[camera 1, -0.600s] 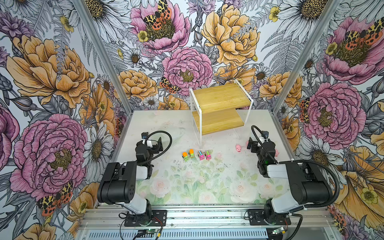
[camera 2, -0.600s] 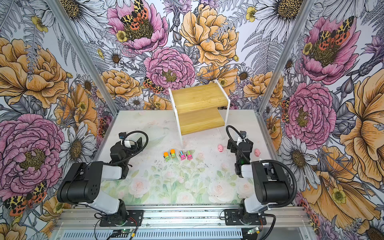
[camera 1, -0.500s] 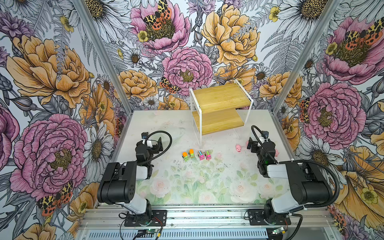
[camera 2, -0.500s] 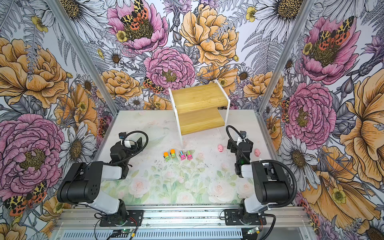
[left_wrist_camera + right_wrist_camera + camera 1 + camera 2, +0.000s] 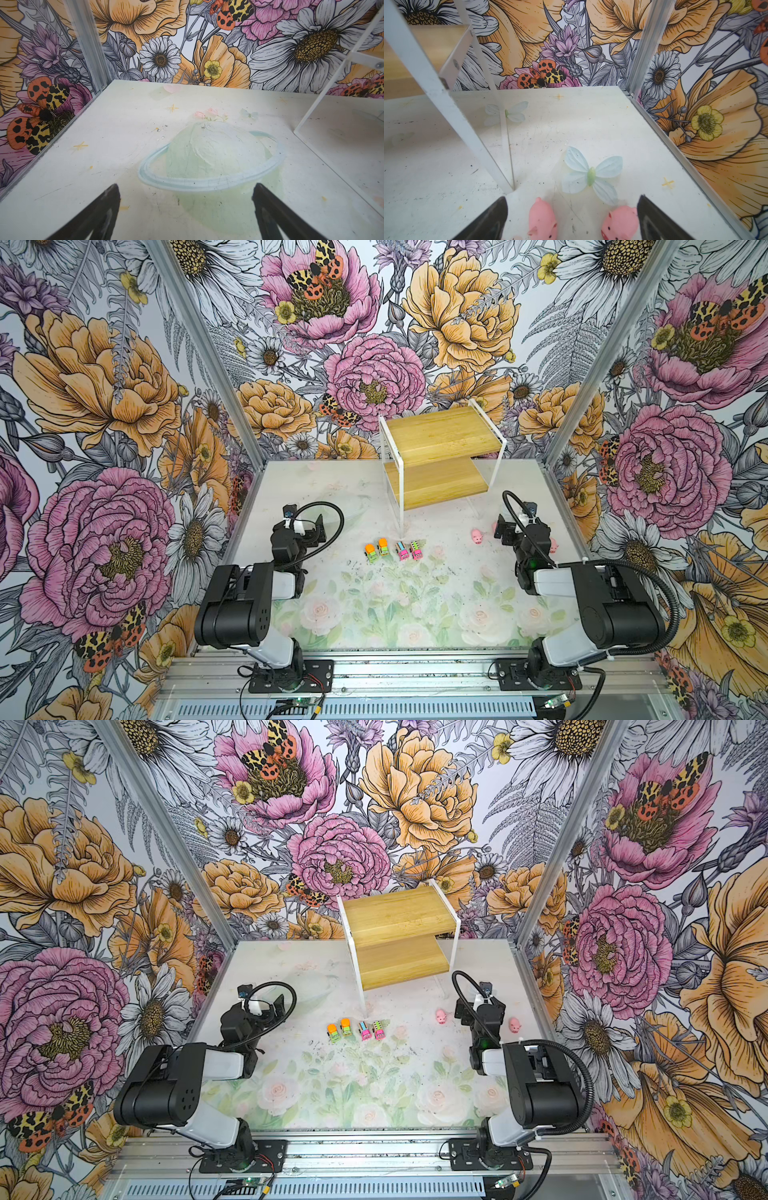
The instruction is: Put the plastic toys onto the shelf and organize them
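Note:
The shelf (image 5: 440, 439) (image 5: 399, 919), two stepped wooden boards in a white frame, stands empty at the back of the table. Two green trucks with orange tops (image 5: 371, 552) (image 5: 383, 546) and two pink trucks (image 5: 401, 551) (image 5: 415, 549) stand in a row mid-table. One pink pig (image 5: 477, 536) lies left of my right gripper (image 5: 519, 527), another pig (image 5: 552, 546) right of it. In the right wrist view that gripper (image 5: 572, 198) is open, with two pigs (image 5: 543, 218) (image 5: 620, 222) lying between its fingers. My left gripper (image 5: 186, 187) (image 5: 306, 526) is open over bare table.
Flowered walls (image 5: 208, 406) enclose the table on three sides, with metal corner posts (image 5: 582, 385). The shelf's white front leg (image 5: 446, 108) stands close to the right gripper. Both arm bases (image 5: 286, 672) sit on a rail at the front edge.

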